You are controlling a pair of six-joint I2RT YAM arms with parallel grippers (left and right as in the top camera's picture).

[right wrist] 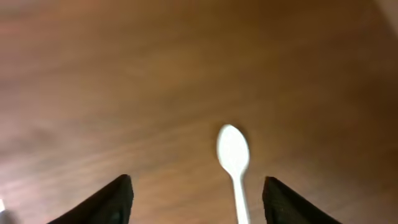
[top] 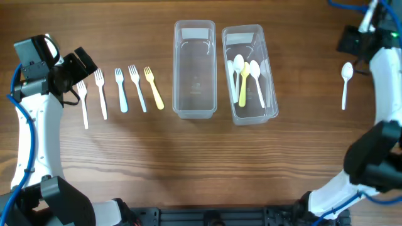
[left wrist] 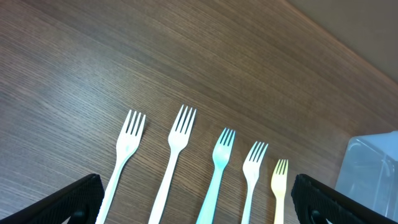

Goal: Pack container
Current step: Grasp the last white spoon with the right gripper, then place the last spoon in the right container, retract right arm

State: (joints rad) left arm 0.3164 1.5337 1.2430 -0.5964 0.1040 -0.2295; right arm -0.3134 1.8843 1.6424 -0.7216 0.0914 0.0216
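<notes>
Desk point(top: 125, 163): dark wood grain, arm bases at the near edge.
L arm point(top: 34, 138): white, runs up the left side from the near edge toward the forks.
L claw point(left wrist: 196, 180): spread wide, nothing in it. It sits at the left end of the fork row, and the forks show btwn its fingers in the wrist view.
Forks: five in a row left of the tubs, side by side, not touching, tines toward the far side.
Fork order, L to R: long white fork point(top: 83, 103), second white fork point(top: 101, 94), blue fork point(top: 120, 90), third white fork point(top: 137, 88), yellow fork point(top: 152, 88).
Left tub point(top: 195, 114): clear plastic, open top, just right of the yellow fork, long side running near to far.
Right tub point(top: 256, 120): same kind, just beside the left tub, approx parallel, slim gap btwn them.
In the right tub: white spoon point(top: 239, 63), yellow spoon point(top: 244, 81), another white spoon point(top: 255, 75). They lie lengthwise and close together, bowls at the far end. Can't tell if more lie under them.
Lone spoon point(top: 345, 85): white, flat on the desk well right of the tubs, bowl toward the far side.
R arm point(top: 386, 94): white, up the right edge.
R claw point(right wrist: 198, 180): partly open, holding nothing, at the far right corner by the lone spoon. The wrist view is blurry, w/ the spoon's bowl showing btwn the two fingers. Not touching the spoon.
</notes>
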